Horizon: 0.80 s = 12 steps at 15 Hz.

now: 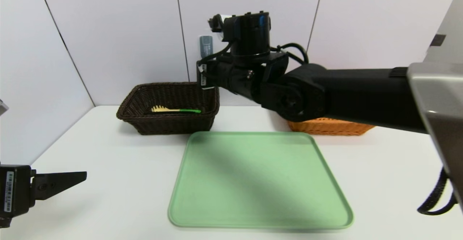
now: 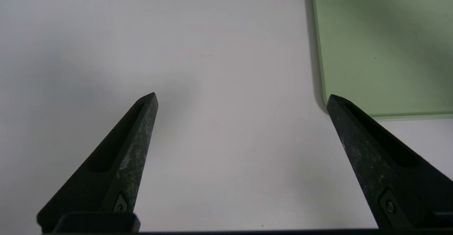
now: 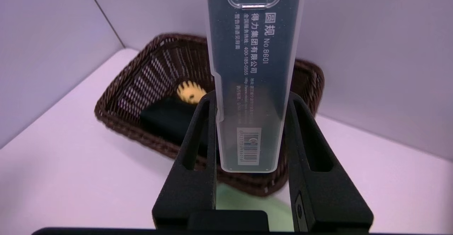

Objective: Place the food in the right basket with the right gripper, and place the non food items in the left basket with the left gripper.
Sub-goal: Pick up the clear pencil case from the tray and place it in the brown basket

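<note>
The dark brown wicker basket (image 1: pixel 170 106) holds a yellow-and-green comb (image 1: pixel 176 110) and something black; the orange wicker basket (image 1: pixel 331 126) is mostly hidden behind the arm. The right gripper (image 3: pixel 249 104) clamps a translucent plastic compass case (image 3: pixel 253 75) above the dark basket's near rim; the left gripper (image 2: pixel 240 100) hangs spread wide beside the bare green plastic tray (image 1: pixel 260 182).

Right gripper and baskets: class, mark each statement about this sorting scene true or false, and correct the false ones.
1. The right gripper is shut on a clear plastic case. True.
2. The tray holds several items. False: nothing lies on it.
3. The brown basket holds a comb. True.
4. The left gripper grips the comb. False: it is open, holding nothing, over the bare table beside the tray.
5. The orange basket stands in full view. False: the right arm hides most of it.
6. The case is held over the orange basket. False: it is held facing the brown one.
</note>
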### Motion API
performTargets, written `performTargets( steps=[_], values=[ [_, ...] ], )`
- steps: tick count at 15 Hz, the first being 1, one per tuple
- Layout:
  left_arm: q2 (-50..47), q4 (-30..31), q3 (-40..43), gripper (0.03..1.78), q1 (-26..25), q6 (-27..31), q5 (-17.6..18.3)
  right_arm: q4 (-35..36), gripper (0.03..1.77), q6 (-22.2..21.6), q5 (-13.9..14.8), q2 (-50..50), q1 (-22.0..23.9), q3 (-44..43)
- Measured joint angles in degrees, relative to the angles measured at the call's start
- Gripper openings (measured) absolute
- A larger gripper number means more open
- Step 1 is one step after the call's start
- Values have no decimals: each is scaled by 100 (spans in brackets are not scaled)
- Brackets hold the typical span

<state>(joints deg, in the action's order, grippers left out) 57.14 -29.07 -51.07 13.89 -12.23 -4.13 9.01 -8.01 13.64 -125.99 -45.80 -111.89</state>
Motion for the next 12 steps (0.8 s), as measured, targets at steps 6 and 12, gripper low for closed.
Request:
performTargets(
  steps=[6, 12],
  values=[
    [-2, 28, -23, 169, 0, 0, -5, 1582, 55, 187, -15, -894, 88, -33],
    [83, 41, -52, 169, 0, 10, -7, 1709, 65, 173, -24, -1362, 99, -35]
  ],
)
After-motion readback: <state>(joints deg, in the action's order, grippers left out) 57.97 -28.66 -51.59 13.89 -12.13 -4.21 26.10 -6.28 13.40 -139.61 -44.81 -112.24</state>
